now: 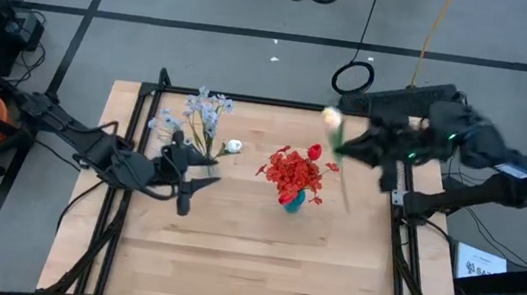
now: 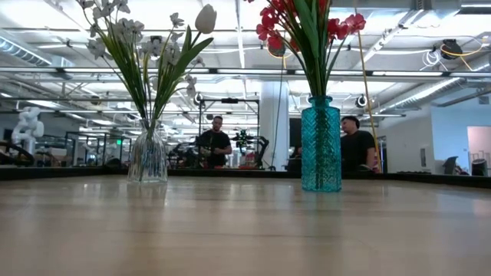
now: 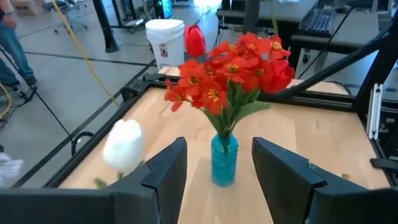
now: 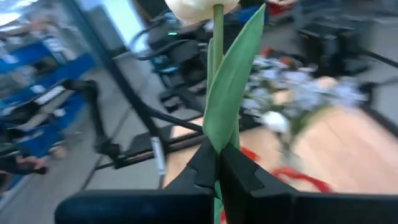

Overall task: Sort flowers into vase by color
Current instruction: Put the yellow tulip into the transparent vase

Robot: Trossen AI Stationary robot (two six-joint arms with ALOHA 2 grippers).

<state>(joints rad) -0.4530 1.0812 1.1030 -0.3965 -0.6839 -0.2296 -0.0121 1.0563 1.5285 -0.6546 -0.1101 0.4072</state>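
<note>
Cream-white and feather-light, the bud [image 4: 200, 7] I'm carrying sits at the end of a thin green stem, and my right gripper [image 4: 217, 163] has its fingers pinched shut on that stem just below the long leaf. In the high view this flower [image 1: 332, 118] hangs over the tabletop, at about one o'clock from the teal vase [image 1: 293, 202] of red flowers [image 1: 293, 171]. The pale blue-white sprays [image 1: 203, 112] stand in the clear vase [image 2: 147, 157] at roughly ten o'clock from the teal one, with one white bud [image 1: 232, 147] already among them.

I judge the stem wiry but bendy, likely to swing, and slick enough to twist in the pinch. I'd keep hold low on the stem so the tip stays free to enter the clear vase's neck, and never grip the soft head.

My left gripper [image 3: 217, 171] waits near the clear vase with its fingers spread apart, empty.
</note>
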